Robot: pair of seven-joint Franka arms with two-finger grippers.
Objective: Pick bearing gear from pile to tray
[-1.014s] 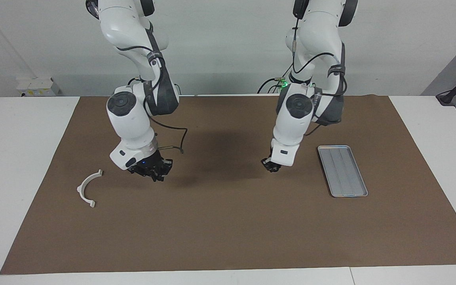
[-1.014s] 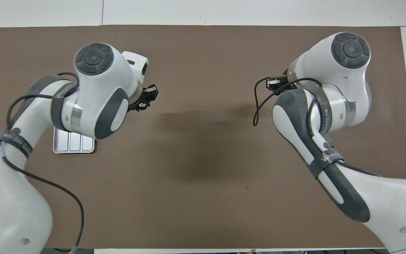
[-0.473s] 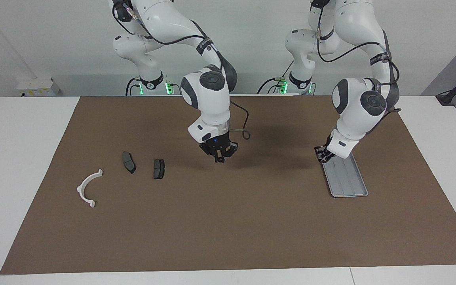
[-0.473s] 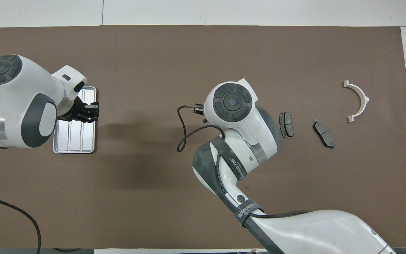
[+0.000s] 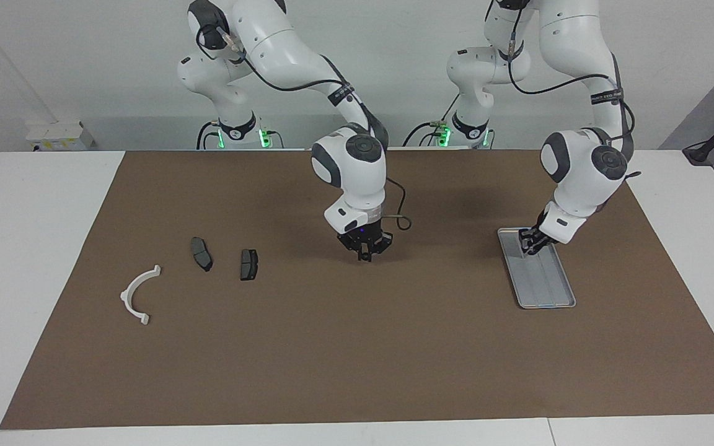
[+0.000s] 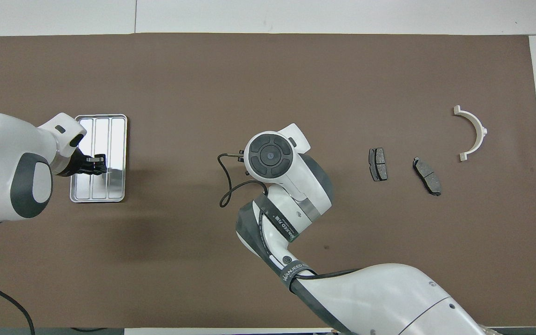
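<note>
Surface: a white table is covered by a brown mat.
Room: a pale wall is seen.
Left gripper: over the tray; finger state cannot be told.
Right gripper: partly open, over the mat.

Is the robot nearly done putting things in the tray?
Not yet. Done: no part shows lying in the tray. In hand: the left gripper hangs over the tray's end nearer the robots; whether it carries something tiny cannot be told. Left: two brake pads and the white bracket lie on the mat. The right gripper, partly open, moves mid-table.
</note>
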